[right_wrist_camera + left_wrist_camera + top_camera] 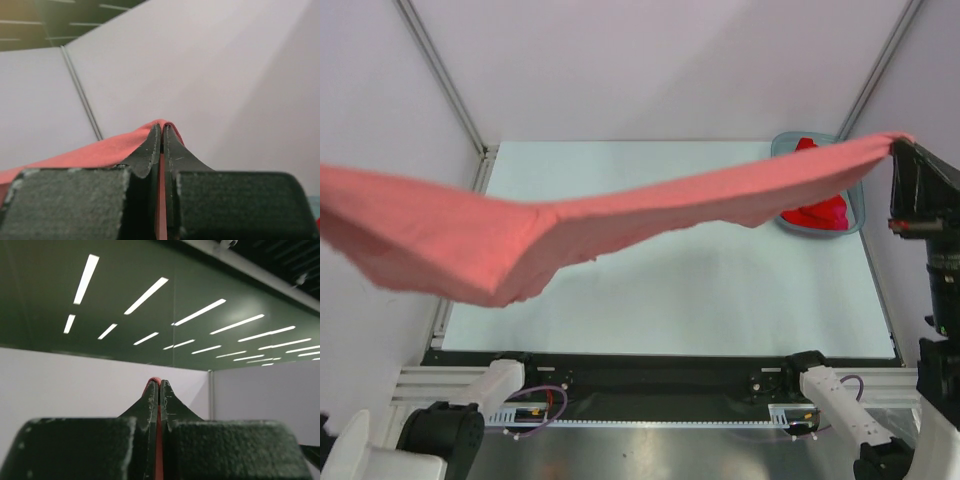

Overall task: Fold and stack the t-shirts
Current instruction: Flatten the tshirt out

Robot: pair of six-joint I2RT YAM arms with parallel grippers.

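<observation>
Both pincers are shut on cloth. The right pincer (162,129) pinches a salmon edge that peaks over its tips. The left pincer (159,385) shows only a thin pink sliver between its closed jaws.

That left hold looks slight. I judge a hard pull could slip the cloth free and drop that end in a heap. The salmon-pink t-shirt (620,215) hangs stretched in the air as a long, sagging, bunched band, clear of the surface (670,300). Laid down like this it would likely land creased or doubled under. Its right end passes over the bin (861,205), so lowering it there could drape it on the rim or on the red t-shirts (817,212) inside.

The tee runs from the right pincer, held high and to the right of the bin in the overhead view. It crosses leftward well away from the bin, toward the left pincer beyond the overhead view's edge.
</observation>
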